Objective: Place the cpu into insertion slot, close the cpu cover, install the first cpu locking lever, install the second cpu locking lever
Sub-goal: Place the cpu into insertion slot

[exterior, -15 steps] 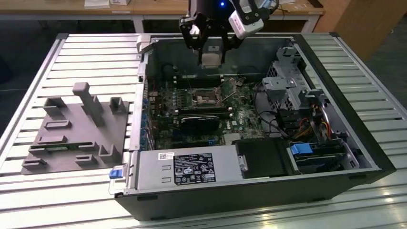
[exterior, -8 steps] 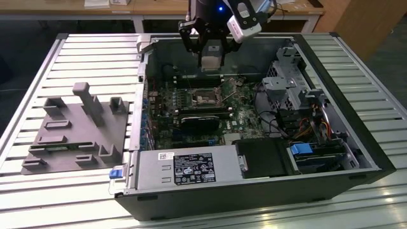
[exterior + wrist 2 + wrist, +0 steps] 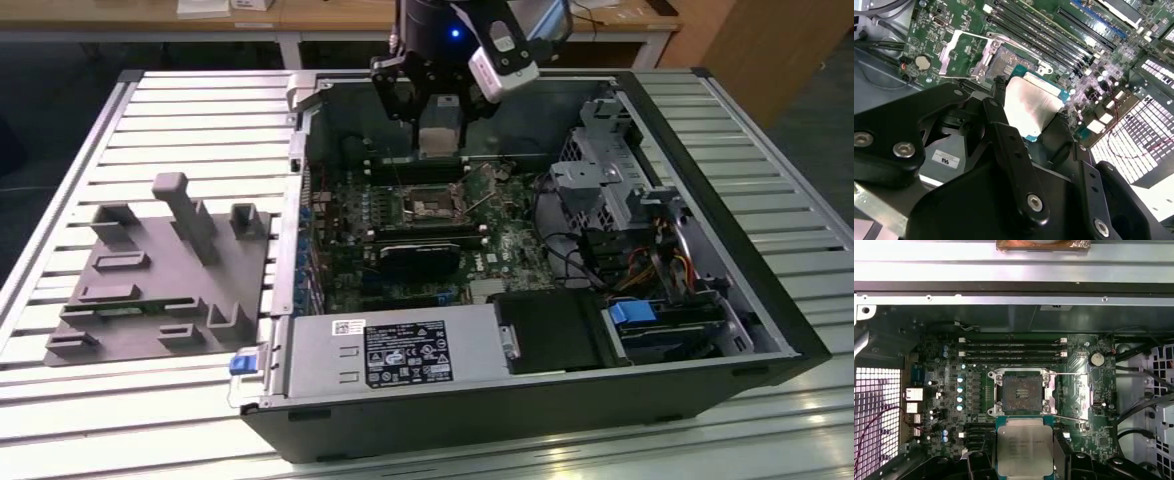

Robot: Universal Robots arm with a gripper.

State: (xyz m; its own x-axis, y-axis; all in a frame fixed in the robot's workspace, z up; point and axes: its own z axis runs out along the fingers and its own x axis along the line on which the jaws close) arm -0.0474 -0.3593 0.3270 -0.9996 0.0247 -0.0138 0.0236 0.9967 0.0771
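Observation:
My gripper point(image 3: 438, 132) hangs over the far side of the open computer case, shut on the cpu point(image 3: 438, 142), a small flat square with a silver-grey top. In both wrist views the cpu point(image 3: 1024, 445) point(image 3: 1031, 102) sits between my black fingers point(image 3: 998, 107), held above the board and short of the insertion slot point(image 3: 1021, 395). The slot point(image 3: 1006, 62) point(image 3: 434, 205) is bare, its dark centre showing. The cpu cover point(image 3: 948, 52) is swung open beside the slot. Two thin lever wires point(image 3: 1069, 374) stick out sideways from it.
Long black memory slots point(image 3: 1011, 352) run just beyond the slot. A black fan block point(image 3: 420, 258) and power supply point(image 3: 387, 350) lie nearer the case front. A drive cage point(image 3: 614, 190) with cables fills the exterior view's right. A grey fixture point(image 3: 160, 270) lies outside the case.

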